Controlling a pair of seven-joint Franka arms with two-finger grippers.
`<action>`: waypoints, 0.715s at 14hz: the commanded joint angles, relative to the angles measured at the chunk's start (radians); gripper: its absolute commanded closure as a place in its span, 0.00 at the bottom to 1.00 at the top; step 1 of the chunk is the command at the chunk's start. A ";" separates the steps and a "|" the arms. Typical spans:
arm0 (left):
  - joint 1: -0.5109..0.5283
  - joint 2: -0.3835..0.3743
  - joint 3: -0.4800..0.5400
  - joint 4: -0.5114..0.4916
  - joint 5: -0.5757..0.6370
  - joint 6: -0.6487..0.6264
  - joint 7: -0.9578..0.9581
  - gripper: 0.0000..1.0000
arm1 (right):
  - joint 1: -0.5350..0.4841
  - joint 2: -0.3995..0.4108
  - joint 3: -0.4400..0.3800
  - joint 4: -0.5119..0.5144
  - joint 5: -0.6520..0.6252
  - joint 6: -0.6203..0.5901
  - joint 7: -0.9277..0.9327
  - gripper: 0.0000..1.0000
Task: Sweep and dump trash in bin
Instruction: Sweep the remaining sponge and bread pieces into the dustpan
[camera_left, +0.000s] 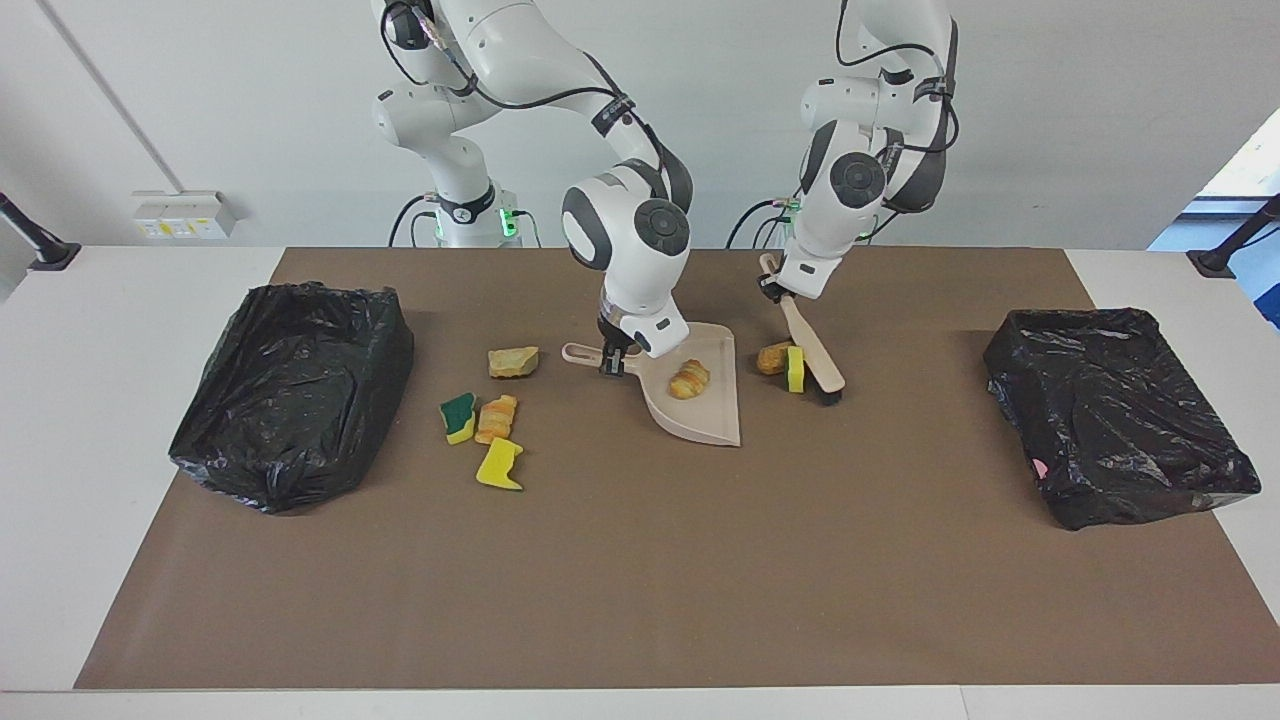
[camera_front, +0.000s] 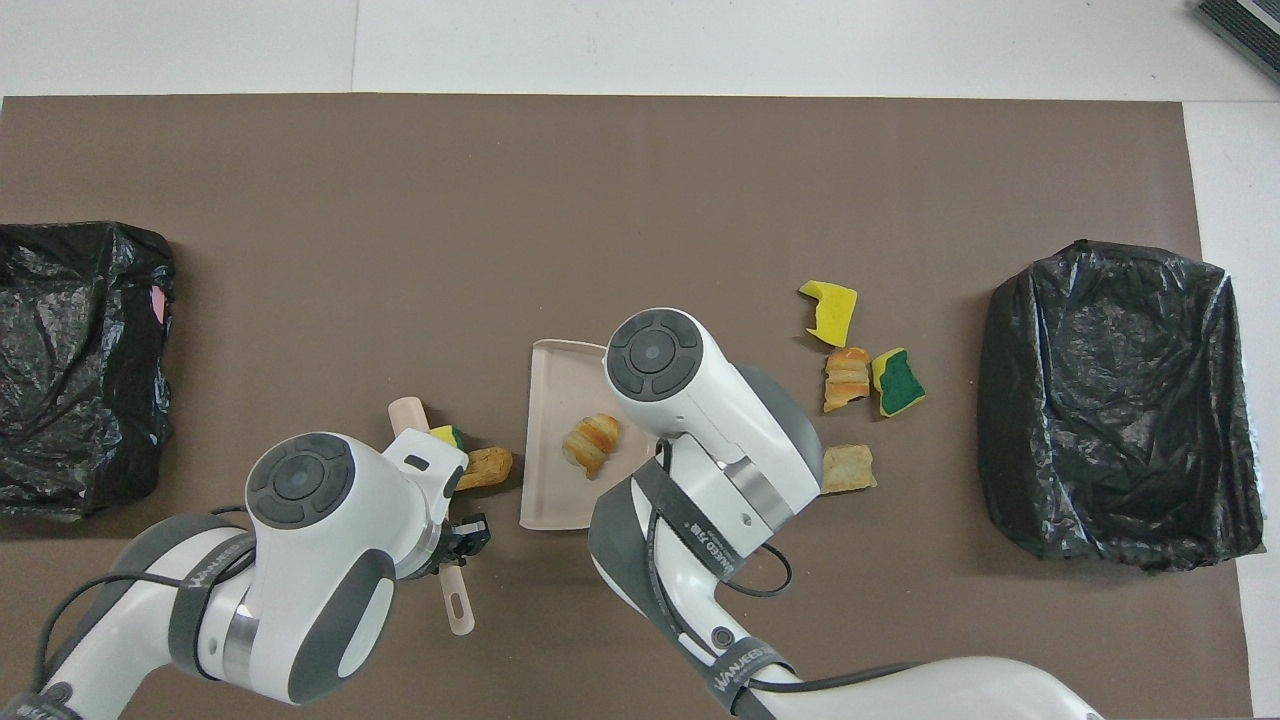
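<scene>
brush (camera_left: 812, 347) against trash (camera_left: 783, 360) beside dustpan (camera_left: 712, 415)

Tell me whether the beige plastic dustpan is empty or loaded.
Loaded, barely: one orange-tan bread-like lump lies in the beige plastic dustpan, which sits flat on the brown mat.
</scene>
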 joint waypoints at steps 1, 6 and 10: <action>-0.010 0.036 -0.036 0.054 -0.010 0.022 -0.015 1.00 | -0.001 -0.012 0.003 -0.020 0.001 0.015 -0.026 1.00; -0.010 0.066 -0.101 0.114 -0.010 0.033 -0.017 1.00 | -0.001 -0.011 0.001 -0.020 0.001 0.013 -0.026 1.00; -0.012 0.108 -0.164 0.160 -0.051 0.093 0.056 1.00 | -0.001 -0.011 0.001 -0.018 0.001 0.013 -0.026 1.00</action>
